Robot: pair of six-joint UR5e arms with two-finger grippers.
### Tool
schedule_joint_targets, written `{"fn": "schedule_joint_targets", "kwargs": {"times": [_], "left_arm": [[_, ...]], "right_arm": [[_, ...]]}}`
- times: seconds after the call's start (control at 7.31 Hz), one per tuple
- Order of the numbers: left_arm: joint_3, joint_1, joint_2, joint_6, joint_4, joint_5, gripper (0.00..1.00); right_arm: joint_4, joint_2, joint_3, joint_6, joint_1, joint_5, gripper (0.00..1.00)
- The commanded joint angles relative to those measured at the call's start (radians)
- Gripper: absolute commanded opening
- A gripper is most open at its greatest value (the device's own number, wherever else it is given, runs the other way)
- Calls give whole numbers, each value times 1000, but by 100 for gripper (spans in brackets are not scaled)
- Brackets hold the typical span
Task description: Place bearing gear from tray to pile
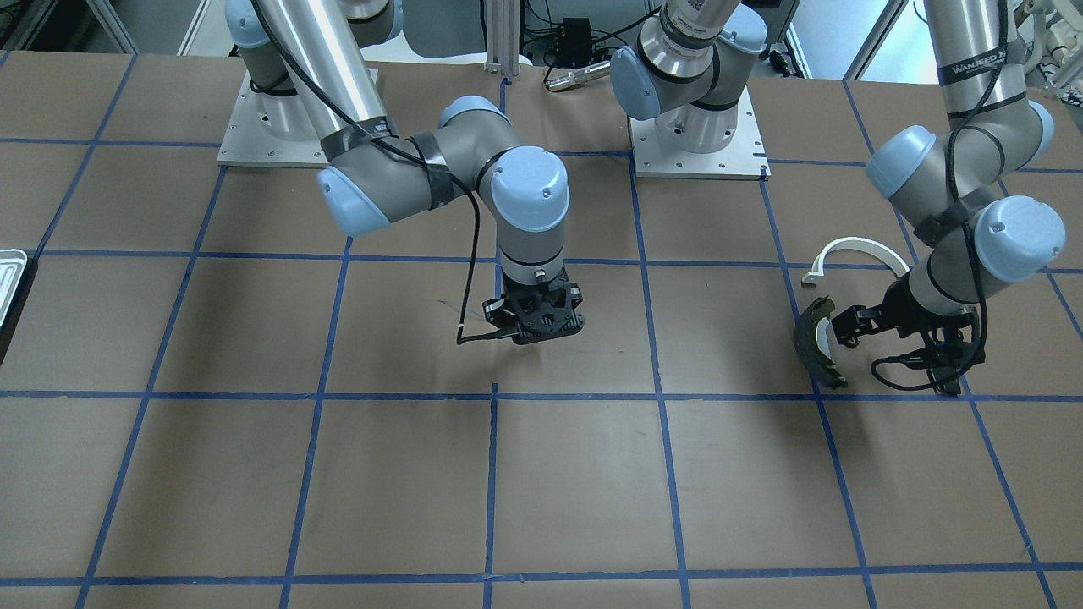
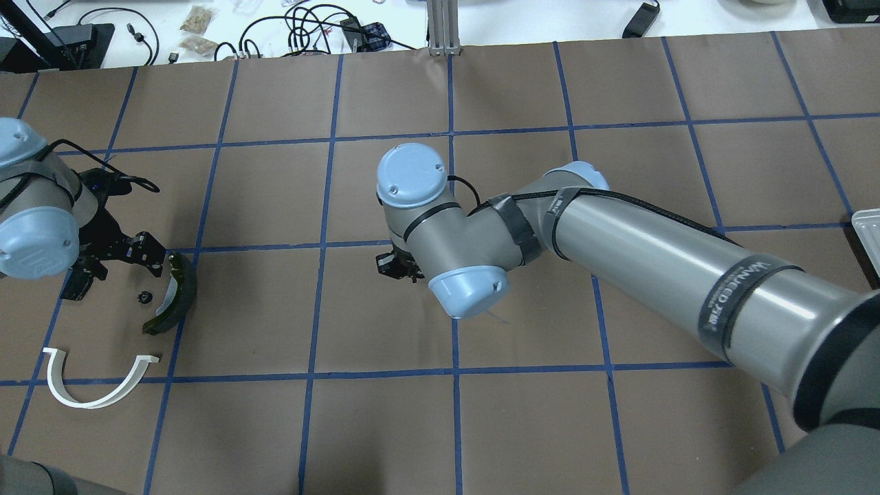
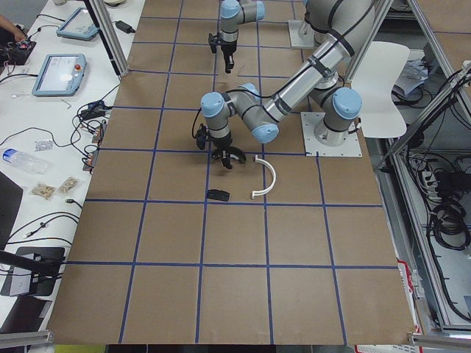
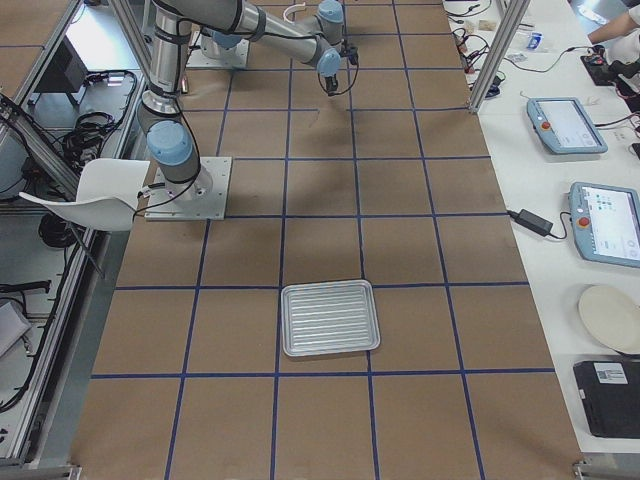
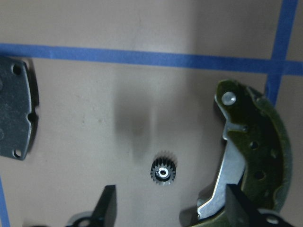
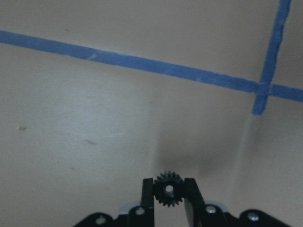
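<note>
My right gripper [image 6: 169,185] is shut on a small black bearing gear [image 6: 168,194]. It holds the gear just above the brown table near the middle [image 1: 537,328]. The tray [image 4: 330,318] lies far off and holds nothing; only its edge shows in the front view [image 1: 12,279]. The pile has a white half-ring [image 2: 96,388], an olive-and-dark brake shoe [image 2: 175,295] and a dark pad [image 3: 218,195]. My left gripper [image 5: 170,205] is open over the pile. A second small gear [image 5: 163,171] lies on the table between its fingers, left of the brake shoe [image 5: 255,156].
Blue tape lines grid the brown table. A grey plate-like pad [image 5: 14,113] lies at the left edge of the left wrist view. The right arm's forearm [image 2: 653,261] stretches across the table's right half. Cables, tablets and clutter sit on the white bench beyond the table's far edge.
</note>
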Motion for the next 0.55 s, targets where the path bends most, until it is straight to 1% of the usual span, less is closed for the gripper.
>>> {"fn": "schedule_joint_targets", "kwargs": {"times": [0.0,0.14,0.27,0.41], "left_arm": [[176,-50,12,-73,-228,-21,100],[272,-106,8,-150,-336,-43,100],[317,-169,23,-299,-399,-127,100],[324,-226,20,-363,-403,-158,100]], "right_arm": [[-2,27,-35,71,29,1,99],[4,15,-47,59,-12,-2,100],[21,-20,-64,51,-99,-8,100],[79,-75,-64,-23,-232,-11,100]]}}
